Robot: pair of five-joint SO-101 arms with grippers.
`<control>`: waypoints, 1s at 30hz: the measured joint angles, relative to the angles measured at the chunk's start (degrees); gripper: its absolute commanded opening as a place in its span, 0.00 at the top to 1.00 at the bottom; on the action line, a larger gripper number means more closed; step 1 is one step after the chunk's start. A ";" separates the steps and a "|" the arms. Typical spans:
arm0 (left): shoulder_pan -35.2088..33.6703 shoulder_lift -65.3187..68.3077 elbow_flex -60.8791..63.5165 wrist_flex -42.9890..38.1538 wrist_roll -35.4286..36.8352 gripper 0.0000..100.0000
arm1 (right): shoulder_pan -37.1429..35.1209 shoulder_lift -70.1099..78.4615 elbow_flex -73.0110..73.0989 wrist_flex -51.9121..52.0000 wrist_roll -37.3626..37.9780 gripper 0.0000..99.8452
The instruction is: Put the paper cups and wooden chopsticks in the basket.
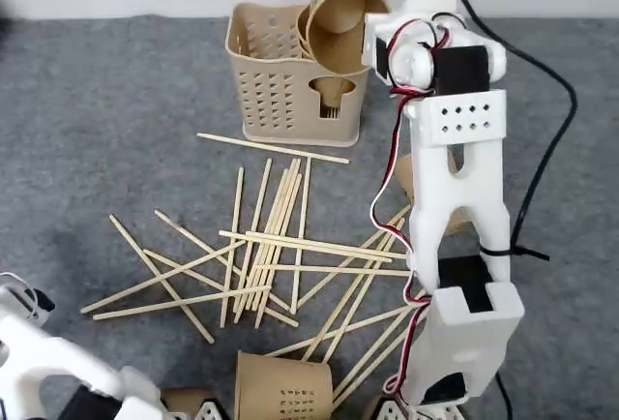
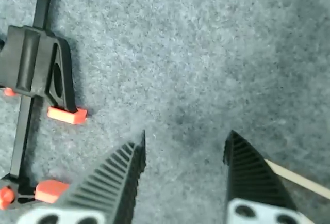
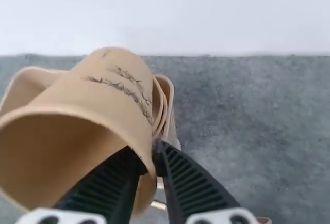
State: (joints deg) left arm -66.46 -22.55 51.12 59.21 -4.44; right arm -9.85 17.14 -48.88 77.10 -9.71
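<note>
Right wrist view: cup [image 3: 77, 110] in end effector [image 3: 148, 157]

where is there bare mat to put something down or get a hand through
Free: the mat left of the basket in the high view, down to the chopsticks; also the strip beyond the right arm, crossed by a cable. Crowded: the middle under the chopsticks, and the near edge around the lying cup.

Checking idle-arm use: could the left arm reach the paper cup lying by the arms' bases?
Probably yes: the left gripper is open and empty, and the paper cup lies close beside its arm.
</note>
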 measured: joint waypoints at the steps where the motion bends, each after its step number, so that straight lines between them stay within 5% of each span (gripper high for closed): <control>1: 0.00 0.00 0.00 0.00 0.00 0.76 | 0.00 0.00 -0.79 -0.18 -0.53 0.99; 30: 0.00 0.00 3.25 -0.09 0.00 0.76 | -1.14 0.00 -10.90 9.14 -1.58 0.99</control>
State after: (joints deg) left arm -66.46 -22.55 54.37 59.12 -4.44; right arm -10.99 17.14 -59.78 86.24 -11.30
